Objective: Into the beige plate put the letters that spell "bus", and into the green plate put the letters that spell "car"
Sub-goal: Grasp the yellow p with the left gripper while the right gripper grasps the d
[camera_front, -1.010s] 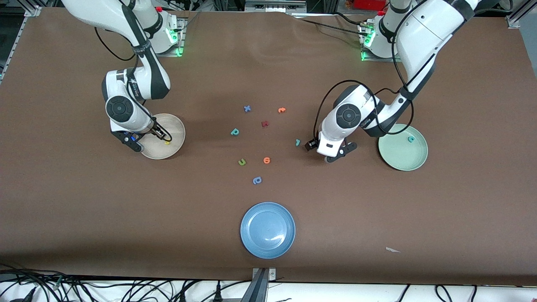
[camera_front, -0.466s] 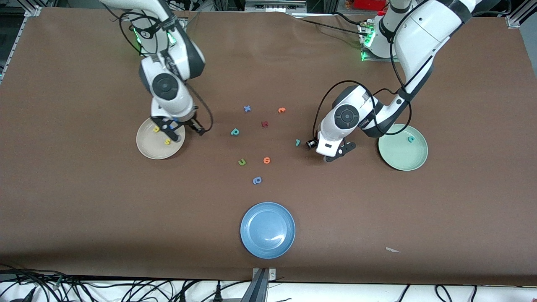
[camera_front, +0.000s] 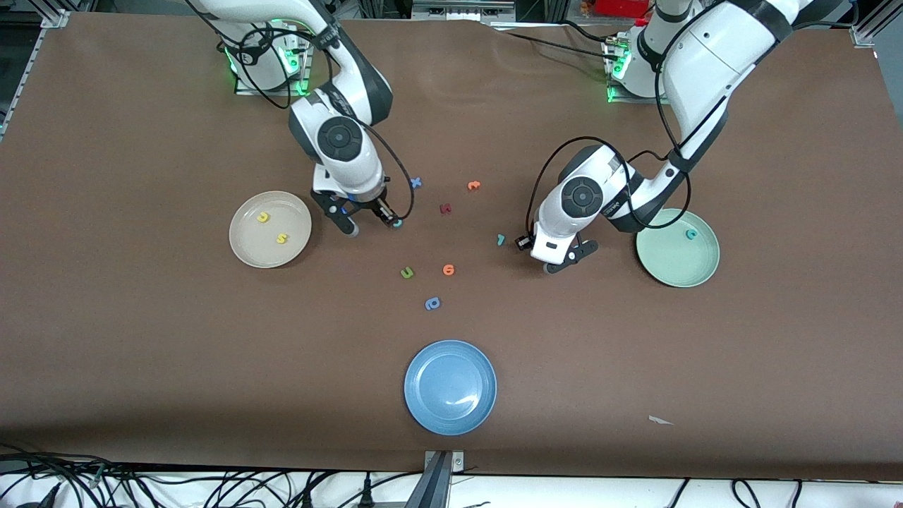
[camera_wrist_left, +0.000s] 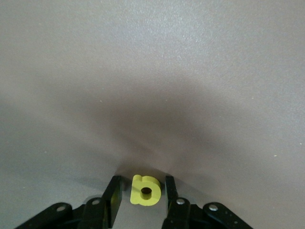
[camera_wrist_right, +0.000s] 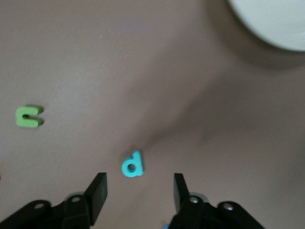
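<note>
The yellow a (camera_wrist_left: pixel 144 190) sits on the desk (camera_front: pixel 141 339) between the left tool's (camera_wrist_left: pixel 142 195) spread fingers, near the green plate (camera_front: pixel 677 248), which holds the teal c (camera_front: pixel 691 234). The right tool (camera_wrist_right: pixel 138 191) hangs spread over the teal b (camera_wrist_right: pixel 132 164), near the beige plate (camera_front: pixel 270 229) holding the yellow u (camera_front: pixel 263 217) and yellow s (camera_front: pixel 281 238).

a big round blue plate (camera_front: pixel 450 386) sits on the brown table (camera_front: pixel 141 339), close to the front camera. farther back lie small foam letters: a blue b or p shape (camera_front: pixel 432 303), a green u shape (camera_front: pixel 407 272), an orange round one (camera_front: pixel 449 269), a dark red one (camera_front: pixel 445 209), a blue x (camera_front: pixel 416 183) and another orange one (camera_front: pixel 473 185). a little white scrap (camera_front: pixel 660 420) lies toward the left arm's end
</note>
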